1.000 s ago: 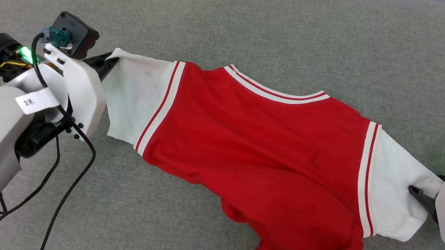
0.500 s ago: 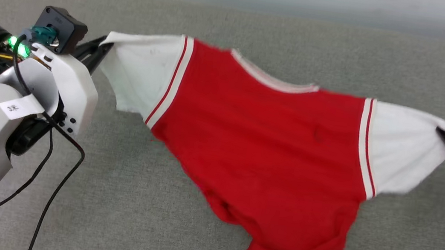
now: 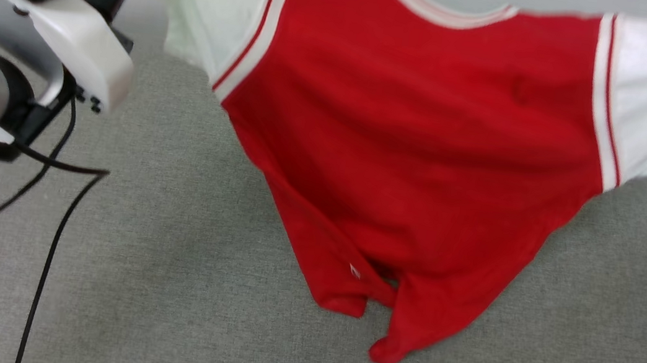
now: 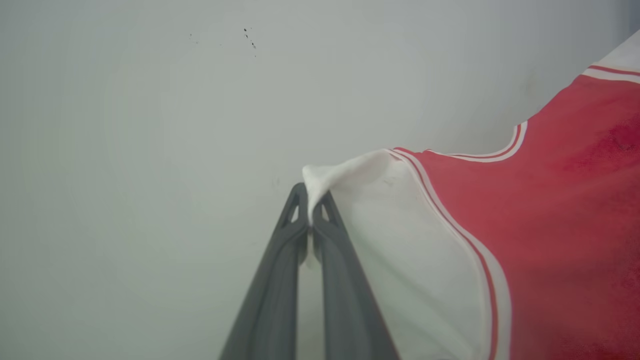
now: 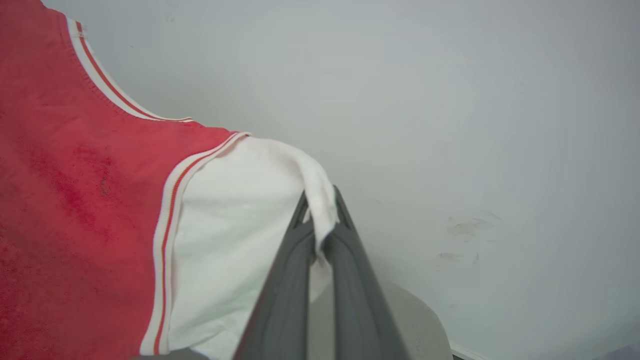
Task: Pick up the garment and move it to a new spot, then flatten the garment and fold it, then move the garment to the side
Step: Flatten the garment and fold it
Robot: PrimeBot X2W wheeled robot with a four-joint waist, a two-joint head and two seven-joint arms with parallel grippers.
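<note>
We look down on a grey surface [image 3: 156,309] that spreads across the near part of the scene, with a pale wall [image 4: 150,125] at the far side. Over it the garment [image 3: 418,125] hangs spread between our two grippers, held up by its sleeves, with the red body sagging in the middle. Its lower end narrows into bunched folds that reach down towards the surface on the near side. We cannot tell whether they touch it. The collar [image 3: 445,16], trimmed in white and red, runs along the far upper edge.

Our left arm [image 3: 67,41] sits at the far left, just beside the white left sleeve [image 4: 400,240]. The left gripper [image 4: 311,200] is clenched on the outer tip of that sleeve, and a small tuft of white cloth pokes out past the fingertips. The rest of the garment stretches away to its right.

The right gripper [image 5: 320,200] is likewise clamped on the outer edge of the right sleeve [image 5: 235,215]. White cloth drapes over and between its fingers, and the garment runs off to its left.

A black cable [image 3: 49,245] dangles from the left arm over the surface at the near left.
</note>
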